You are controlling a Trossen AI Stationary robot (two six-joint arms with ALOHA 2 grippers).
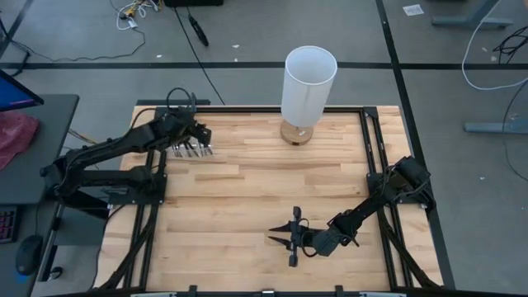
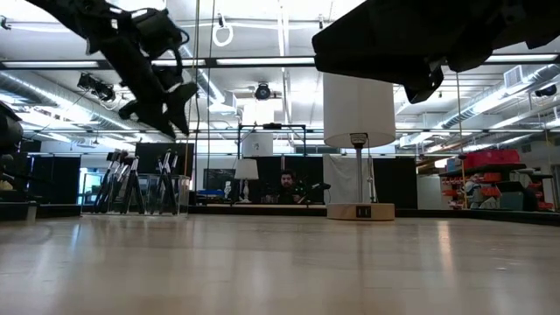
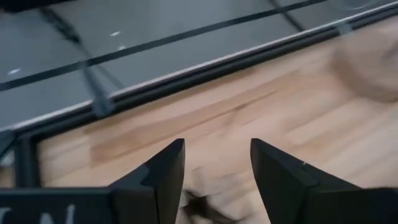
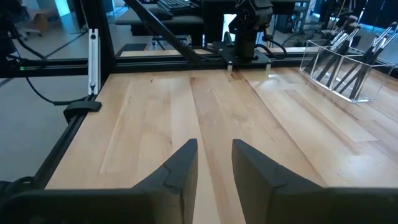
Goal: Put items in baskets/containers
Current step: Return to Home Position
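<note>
Makeup brushes, thin and dark with slim black handles [image 1: 191, 150], are shown gathered in a small, low, transparent plastic container [image 4: 339, 73], where they lean at angles against its clear walls. The container is set near the far left corner of the light wooden table [image 1: 247, 194]. The left gripper [image 1: 200, 135] is held in the air just beside the container, on its far side. Its two dark fingers [image 3: 165, 171] are parted by a clear gap, and nothing is gripped between them. The right gripper [image 1: 276, 239] is placed over the table's near middle, well apart from the container. Its fingers [image 4: 183, 165] are separated by only a narrow gap and nothing is held. A tall white cylinder on a wooden base [image 1: 309, 78] is seen at the table's far edge, to the right of the container.
</note>
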